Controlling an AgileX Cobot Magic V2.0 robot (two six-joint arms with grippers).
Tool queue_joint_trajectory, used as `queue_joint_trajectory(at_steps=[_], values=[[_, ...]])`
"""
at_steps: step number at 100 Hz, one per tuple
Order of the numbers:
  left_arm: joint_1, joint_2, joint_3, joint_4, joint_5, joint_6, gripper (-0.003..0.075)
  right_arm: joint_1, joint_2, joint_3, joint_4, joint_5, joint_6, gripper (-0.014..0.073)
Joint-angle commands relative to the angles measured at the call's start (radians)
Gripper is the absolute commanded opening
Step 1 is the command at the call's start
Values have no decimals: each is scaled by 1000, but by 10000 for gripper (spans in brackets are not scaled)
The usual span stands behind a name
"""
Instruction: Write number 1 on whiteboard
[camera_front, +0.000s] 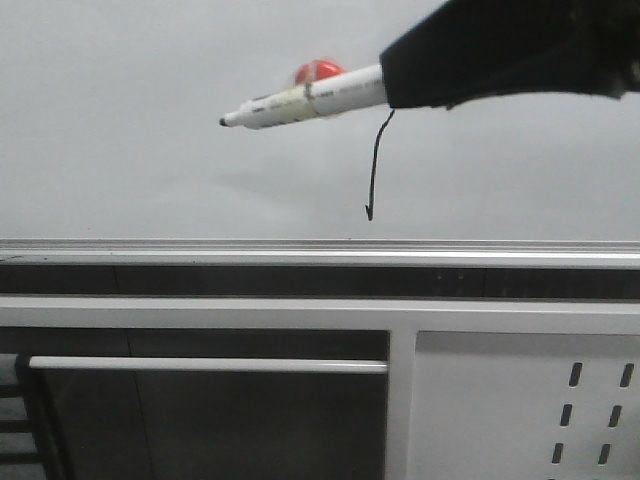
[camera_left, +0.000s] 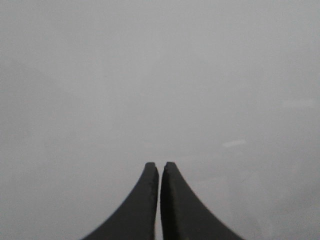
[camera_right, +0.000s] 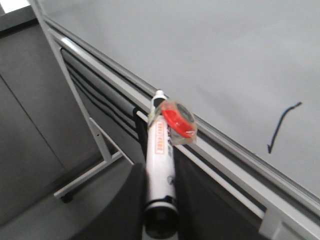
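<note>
The right gripper (camera_front: 400, 85) enters the front view from 2 o'clock, clamped on a white marker pen (camera_front: 300, 103) whose black tip points toward 9 o'clock, clear of the stroke. A red disc (camera_front: 317, 71) is taped to the pen's barrel. The number 1 (camera_front: 374, 170) hangs at 6 o'clock from the gripper, a thin black line hooked at its foot, on the whiteboard (camera_front: 150, 180) just above the silver rail (camera_front: 200, 247). A perforated grey panel (camera_front: 530, 400) sits at 5 o'clock below. The left gripper (camera_left: 160, 167) faces bare board, fingers pressed together, holding nothing.
</note>
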Motion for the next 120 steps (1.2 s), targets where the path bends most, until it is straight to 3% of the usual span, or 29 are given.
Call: queue_joint_trajectory(at_steps=[1,21,50,62,81,88,120], values=[[-1,52,-10,142,-150,-12,-18,35,-7,-83,-10,16,-1,-50],[-1,176,-10,501,-326,-137,-18,45,-7,-149,36,168,-1,-50],[-1,297,-10,500,-363,-235,-5,45,-7,-149,83,176,-1,-50],[-1,334,-10,500,-426,-237,86,45,-7,-151,98,176,-1,-50],[-1,386,-10,498,-486,-237,375,45,-7,-155,125,165,-1,-51],[-1,401,-10,490,-488,-237,440,45,-7,-155,132,164,-1,-51],[-1,441,-10,580,-576,-225,440,63,8,-162,212,167,-1,-51]])
